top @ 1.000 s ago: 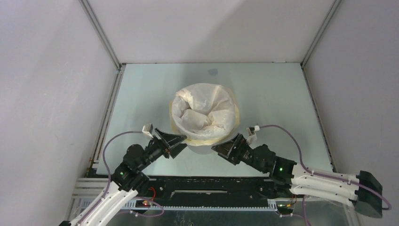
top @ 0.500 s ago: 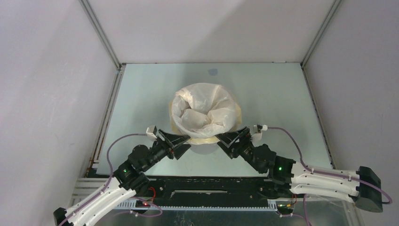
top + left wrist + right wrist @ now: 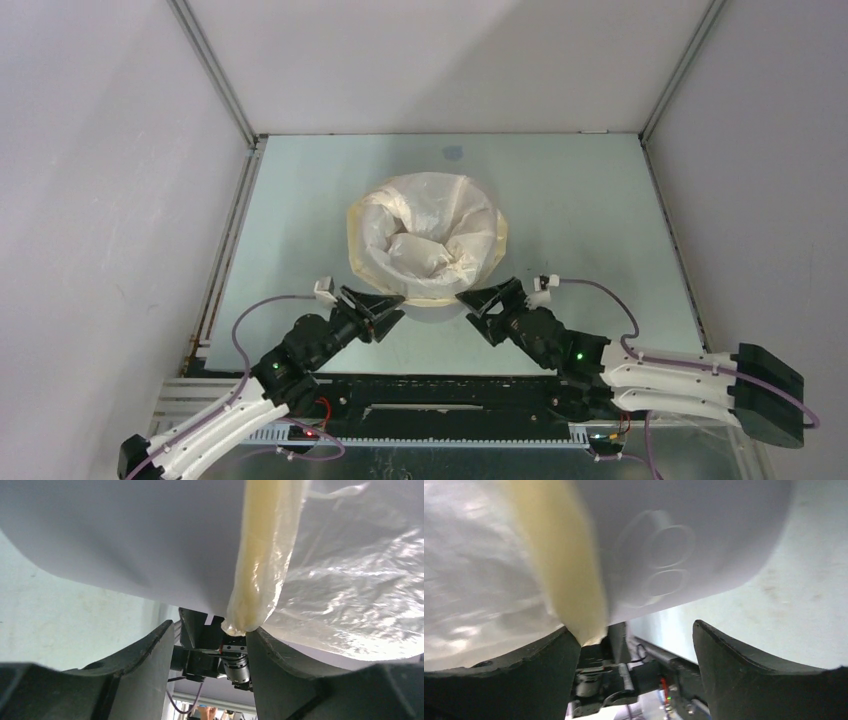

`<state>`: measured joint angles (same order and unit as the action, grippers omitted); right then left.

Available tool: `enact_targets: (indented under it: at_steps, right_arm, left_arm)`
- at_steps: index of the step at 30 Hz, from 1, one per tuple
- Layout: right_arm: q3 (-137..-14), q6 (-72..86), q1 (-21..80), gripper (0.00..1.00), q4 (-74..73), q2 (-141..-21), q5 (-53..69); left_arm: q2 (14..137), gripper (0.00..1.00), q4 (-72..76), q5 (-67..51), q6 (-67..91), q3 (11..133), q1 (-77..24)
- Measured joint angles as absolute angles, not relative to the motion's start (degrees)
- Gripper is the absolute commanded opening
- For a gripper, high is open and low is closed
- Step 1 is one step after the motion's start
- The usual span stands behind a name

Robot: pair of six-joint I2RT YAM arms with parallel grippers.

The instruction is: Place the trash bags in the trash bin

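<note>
The trash bag (image 3: pixel 430 235), pale cream with a darker yellow edge band, lines the trash bin and folds over its rim, hiding the bin from above. The bin's grey wall shows in the left wrist view (image 3: pixel 125 535) and the right wrist view (image 3: pixel 684 540). My left gripper (image 3: pixel 388 312) is part shut at the bin's near left, low by its wall. In its wrist view (image 3: pixel 209 630) the yellow band (image 3: pixel 265 555) hangs down to the right fingertip. My right gripper (image 3: pixel 477 303) is open at the near right. In its wrist view (image 3: pixel 633 627) the band (image 3: pixel 559 555) ends by the left fingertip.
The pale green table (image 3: pixel 580 200) is walled by white panels at the back and both sides. A small dark mark (image 3: pixel 453 153) lies near the back edge. The black rail (image 3: pixel 440 395) with the arm bases runs along the near edge.
Both grippers have moved in closer under the bag's near edge. The bag's folded edge now spreads wider on the left side of the bin.
</note>
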<state>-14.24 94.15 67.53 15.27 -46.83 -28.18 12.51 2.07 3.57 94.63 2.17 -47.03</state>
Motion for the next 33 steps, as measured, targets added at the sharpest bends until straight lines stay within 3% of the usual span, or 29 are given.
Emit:
enact_targets:
  at_steps: [12, 23, 27, 33]
  right_arm:
    - [-10.1, 96.7, 65.7, 0.82, 18.7, -54.6, -26.3]
    - [-10.1, 96.5, 60.8, 0.80, 10.6, -49.1, -26.1]
    - [-10.5, 94.0, 59.1, 0.83, 5.8, -45.7, -26.2]
    - [-15.5, 86.5, 58.7, 0.86, -4.4, -38.3, -30.0]
  left_arm:
    - [15.2, 0.60, 1.8, 6.1, 93.1, 0.7, -47.0]
    - [14.7, 0.62, -3.8, 11.0, 92.2, 0.7, -47.0]
    - [15.7, 0.68, -5.6, 12.0, 89.2, 1.5, -47.0]
    - [17.5, 0.76, -21.9, 17.5, 79.9, 14.5, -47.0]
